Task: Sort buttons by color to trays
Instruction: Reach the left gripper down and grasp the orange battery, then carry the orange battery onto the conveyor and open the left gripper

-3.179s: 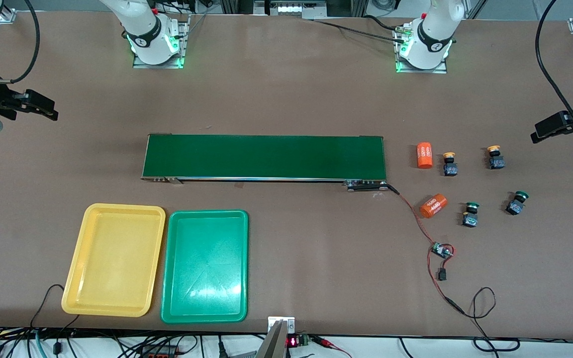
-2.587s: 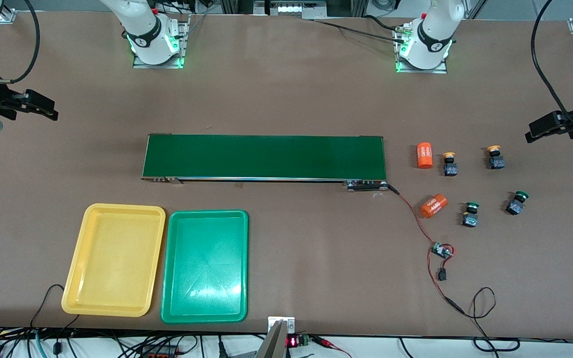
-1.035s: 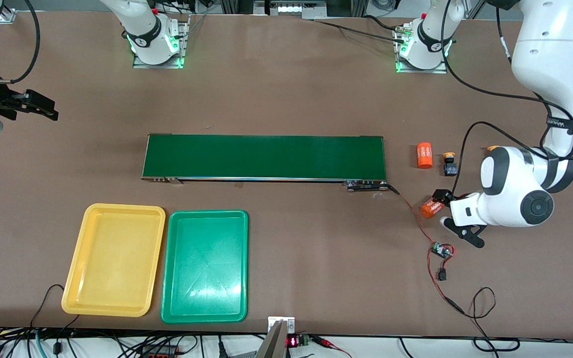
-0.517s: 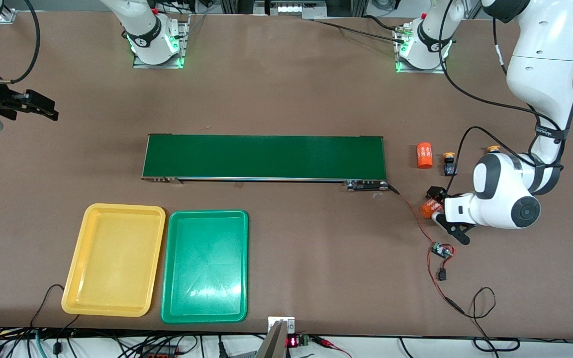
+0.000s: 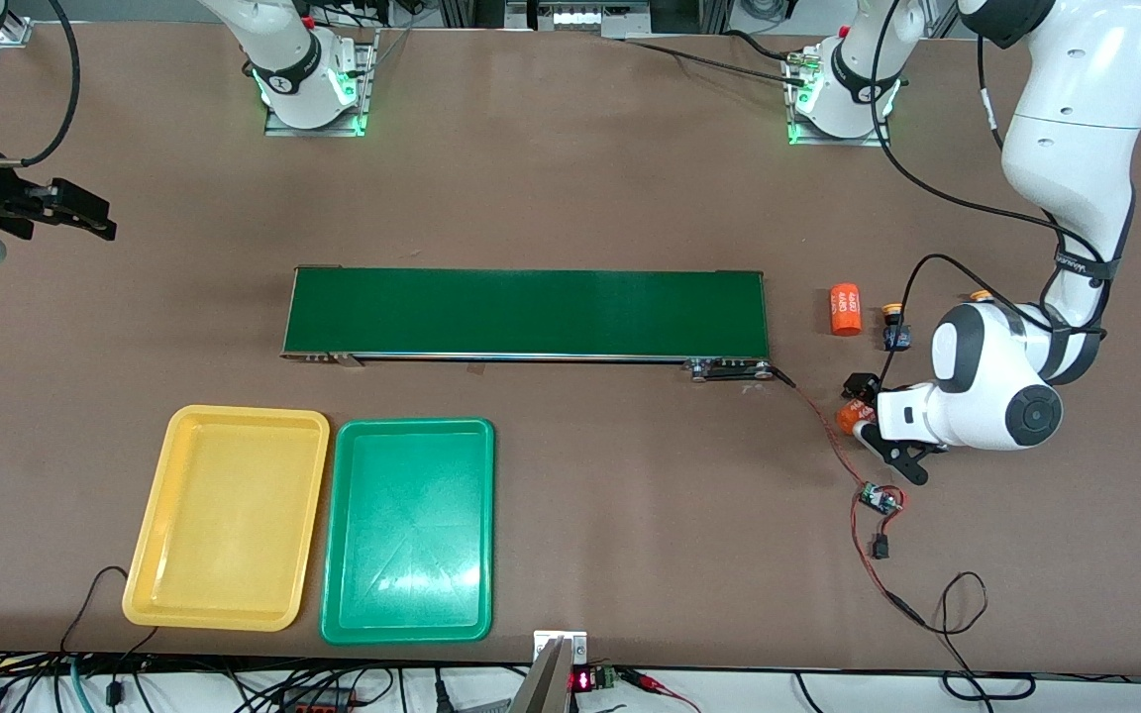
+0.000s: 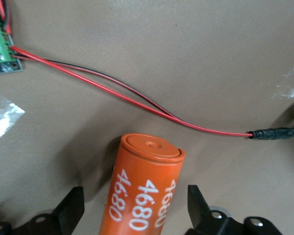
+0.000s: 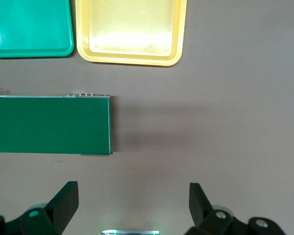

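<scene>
The left gripper's (image 6: 132, 215) jaws are spread on either side of an orange cylinder (image 6: 144, 191) lying on the counter near the left arm's end, not pinching it. The right gripper's (image 7: 132, 208) jaws are spread and empty, waiting over the counter's edge at the right arm's end. Both trays, yellow (image 5: 230, 518) and green (image 5: 409, 531), are empty. Two yellow buttons show beside the left arm, one only partly; the others are hidden, so all sorting appears left.
</scene>
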You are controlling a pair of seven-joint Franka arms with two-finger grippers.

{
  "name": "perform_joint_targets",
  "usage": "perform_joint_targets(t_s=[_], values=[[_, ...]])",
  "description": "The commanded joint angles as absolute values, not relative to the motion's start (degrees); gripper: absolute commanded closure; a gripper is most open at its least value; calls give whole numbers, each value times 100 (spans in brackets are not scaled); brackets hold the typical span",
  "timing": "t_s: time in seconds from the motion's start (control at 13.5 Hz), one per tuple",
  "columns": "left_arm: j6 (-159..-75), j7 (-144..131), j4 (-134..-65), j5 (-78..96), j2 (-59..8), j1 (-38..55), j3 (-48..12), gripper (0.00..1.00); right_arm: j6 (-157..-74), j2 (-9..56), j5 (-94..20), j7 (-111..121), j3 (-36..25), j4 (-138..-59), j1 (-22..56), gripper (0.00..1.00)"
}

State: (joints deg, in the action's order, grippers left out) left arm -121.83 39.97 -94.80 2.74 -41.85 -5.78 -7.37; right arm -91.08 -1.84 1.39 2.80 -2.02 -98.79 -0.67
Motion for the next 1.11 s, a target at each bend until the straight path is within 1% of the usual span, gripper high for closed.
perform_joint_targets(t_s=[0.0, 0.07, 0.22, 0.3, 0.44, 0.52, 0.59, 0.74, 0.89, 1.03], values=[[-12261, 4148, -9580, 378, -4096, -571, -747, 69, -9114, -237, 149, 229, -167, -9932, -88, 0], [-12209, 4175, -9589, 369, -4017, -571, -747, 85, -9114, -237, 149, 229, -167, -9932, -88, 0], [-12077, 4681, -9589, 360, -3815, -571, -747, 98, -9114, -237, 149, 229, -167, -9932, -97, 0], [-11902, 5120, -9589, 360, -3684, -563, -747, 100, -9106, -237, 149, 229, -167, -9932, -97, 0], [-11638, 5693, -9589, 360, -3438, -554, -852, 100, -9114, -237, 149, 229, -167, -9932, -88, 0], [-11358, 5930, -9589, 360, -3315, -554, -940, 100, -9114, -237, 149, 229, -167, -9932, -97, 0], [-11121, 6133, -9580, 360, -3183, -554, -1132, 100, -9114, -237, 149, 229, -167, -9932, -88, 0], [-10900, 6318, -9667, 325, -2972, -554, -1475, 100, -9114, -237, 149, 229, -167, -9932, -88, 0], [-10854, 6695, -9992, 334, -2726, -554, -1844, 100, -9106, -237, 149, 229, -167, -9932, -97, 0], [-10854, 6951, -10177, 325, -2514, -554, -2301, 100, -9105, -237, 149, 229, -167, -9932, -97, 0]])
